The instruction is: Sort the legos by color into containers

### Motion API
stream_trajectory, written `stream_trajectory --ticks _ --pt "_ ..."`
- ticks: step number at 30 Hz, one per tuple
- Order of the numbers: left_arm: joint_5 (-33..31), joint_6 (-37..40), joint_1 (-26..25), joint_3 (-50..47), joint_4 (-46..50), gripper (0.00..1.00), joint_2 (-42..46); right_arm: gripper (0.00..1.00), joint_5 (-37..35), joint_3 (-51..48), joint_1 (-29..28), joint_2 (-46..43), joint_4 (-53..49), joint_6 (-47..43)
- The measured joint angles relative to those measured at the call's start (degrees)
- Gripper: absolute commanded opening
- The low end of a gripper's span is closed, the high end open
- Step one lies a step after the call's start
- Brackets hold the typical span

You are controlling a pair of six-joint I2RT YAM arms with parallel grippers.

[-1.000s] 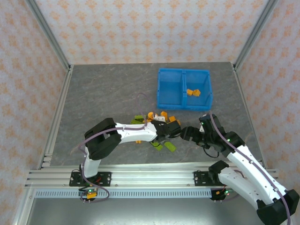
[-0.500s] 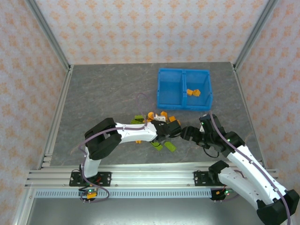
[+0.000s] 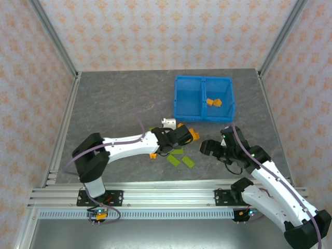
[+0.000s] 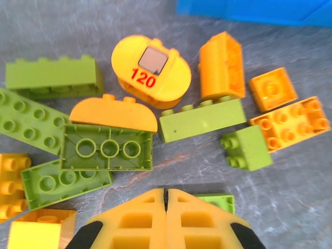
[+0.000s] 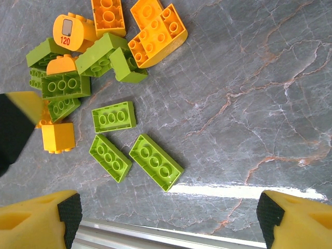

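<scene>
The legos (image 4: 108, 148) lie loose on the grey table, olive-green and orange mixed, among them an orange oval piece marked 120 (image 4: 150, 70). My left gripper (image 4: 166, 196) hovers over this pile with its yellow fingers pressed together and nothing between them; a green brick (image 4: 220, 198) peeks out behind the right finger. From above, the left gripper (image 3: 191, 135) is just below the blue bin's containers (image 3: 204, 80). Two orange legos (image 3: 213, 102) lie in the right compartment. My right gripper (image 5: 168, 210) is open, over bare table to the right of three green bricks (image 5: 155, 162).
The blue bin's wall (image 4: 259, 10) runs along the top of the left wrist view. An aluminium rail (image 5: 155, 238) borders the table's near edge. Patterned walls and metal posts (image 3: 57, 46) enclose the table. Bare grey surface (image 5: 249, 104) lies right of the pile.
The left gripper closed with nothing in it and drew back up and left over the pile. The right arm stayed still.
</scene>
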State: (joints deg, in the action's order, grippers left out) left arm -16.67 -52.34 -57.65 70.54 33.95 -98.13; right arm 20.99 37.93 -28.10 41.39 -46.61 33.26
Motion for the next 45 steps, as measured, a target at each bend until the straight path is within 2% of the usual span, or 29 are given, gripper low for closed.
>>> stream_trajectory --ticks 2,3,4,8,12,19,21,25,35,42,45 --pt "1.3 4.1 0.0 -0.6 -1.3 0.65 1.8 0.89 0.0 0.0 0.0 0.0 0.2 0.2" --pt "2.3 6.6 0.0 -0.6 -1.7 0.76 2.0 0.89 0.0 0.0 0.0 0.0 0.2 0.2" --pt "3.2 9.0 0.0 -0.4 -1.7 0.80 1.9 0.89 0.0 0.0 0.0 0.0 0.2 0.2" --pt "6.3 15.2 0.0 3.4 2.2 0.83 -1.3 0.89 0.0 0.0 0.0 0.0 0.2 0.2" --pt "9.0 16.8 0.0 4.0 3.0 1.00 -4.3 0.89 0.0 0.0 0.0 0.0 0.2 0.2" --pt "12.0 12.0 0.0 4.5 2.6 1.00 -11.0 0.89 -0.2 0.0 0.0 0.0 0.0 0.1" --pt "12.7 10.2 0.0 4.5 2.2 0.97 -12.3 0.89 -0.3 0.0 0.0 0.0 -0.1 -0.1" --pt "13.3 5.7 0.0 4.6 1.9 0.85 -14.9 0.89 -0.2 0.0 0.0 0.0 -0.1 -0.1" --pt "12.0 -0.8 0.0 4.0 1.1 0.55 -14.5 0.89 -0.2 0.0 0.0 0.0 -0.7 -0.5" --pt "10.5 -0.5 0.6 3.5 1.1 0.52 -12.4 0.88 3.8 0.0 0.0 -0.9 -0.9 -2.0" --pt "9.1 1.7 2.9 5.5 2.0 0.52 -9.3 0.88 4.3 0.2 0.0 -2.1 -0.5 -2.0"
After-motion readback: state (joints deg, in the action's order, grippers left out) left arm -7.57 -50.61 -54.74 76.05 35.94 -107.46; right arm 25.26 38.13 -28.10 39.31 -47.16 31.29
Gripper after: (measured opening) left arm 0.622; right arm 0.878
